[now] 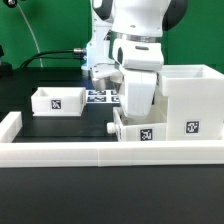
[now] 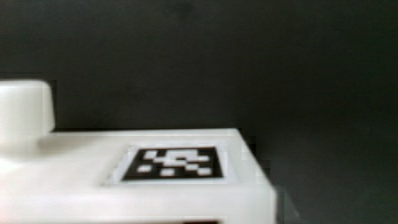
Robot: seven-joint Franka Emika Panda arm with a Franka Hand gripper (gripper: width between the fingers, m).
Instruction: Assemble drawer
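Exterior view, clock face set on the frame. White two-finger tool (image 1: 134, 106) near centre, pointing straight down over a small white plastic tray (image 1: 140, 128) with a square tag. Contact with it: cannot tell. Fingers hidden by the tool's body, so spread or pressed together: cannot tell. Tall white boxy plastic casing (image 1: 190, 103) at 3 o'clock, just beside that tray. Second small white tray (image 1: 57, 100) at 9 o'clock, well apart. Flat white marker board (image 1: 102, 96) behind the tool, toward 11 o'clock. Long low white rail (image 1: 90, 152) along 6 o'clock. Black bench (image 1: 60, 125) carries everything. Wrist view: white tagged face (image 2: 178, 165) close up, blurred.
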